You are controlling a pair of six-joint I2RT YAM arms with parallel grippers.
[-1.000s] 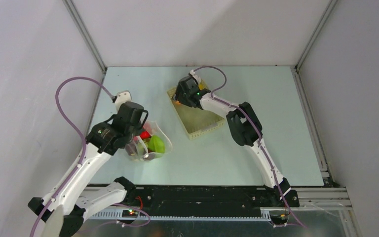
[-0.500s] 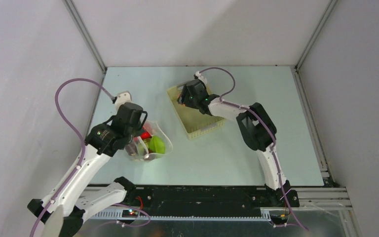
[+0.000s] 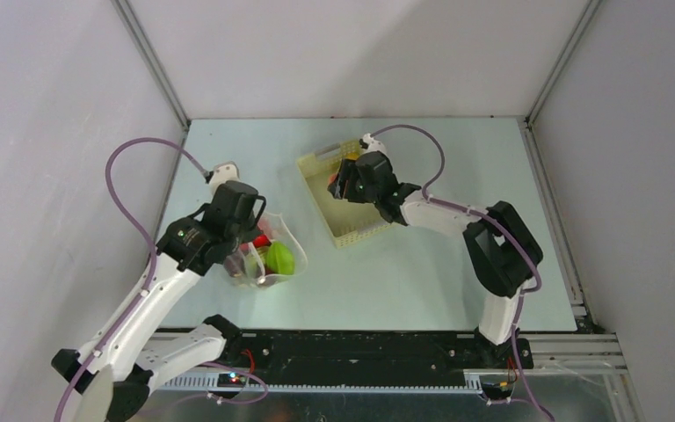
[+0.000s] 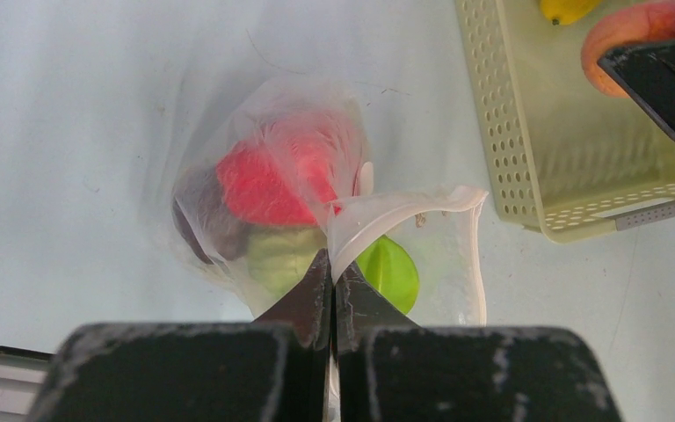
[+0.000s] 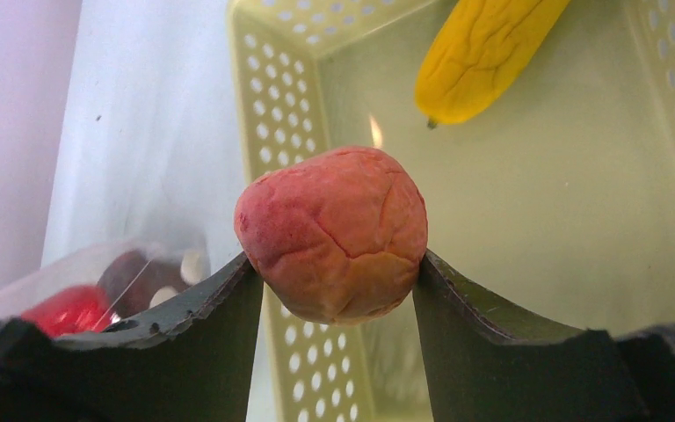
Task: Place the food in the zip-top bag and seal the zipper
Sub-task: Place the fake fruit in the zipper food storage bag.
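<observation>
The zip-top bag (image 4: 316, 202) lies left of the basket and holds a red pepper (image 4: 272, 180), a dark apple and a green round one (image 4: 388, 271). My left gripper (image 4: 332, 264) is shut on the bag's mouth edge by the zipper (image 4: 404, 207) and keeps it raised open. My right gripper (image 5: 334, 264) is shut on the peach (image 5: 334, 233), which hangs above the basket's left wall. The yellow banana (image 5: 483, 53) lies in the basket's far end. From above, the bag (image 3: 268, 255) sits beside the left gripper (image 3: 244, 249), and the right gripper (image 3: 344, 178) hovers over the basket.
The pale yellow slotted basket (image 3: 360, 224) stands mid-table, slanted, to the right of the bag. The right arm's forearm (image 3: 439, 213) stretches across the basket's right side. White walls and metal posts enclose the table on three sides.
The right gripper has moved right and toward me over the basket, carrying the peach, and its elbow has swung right. The left arm and bag have stayed put.
</observation>
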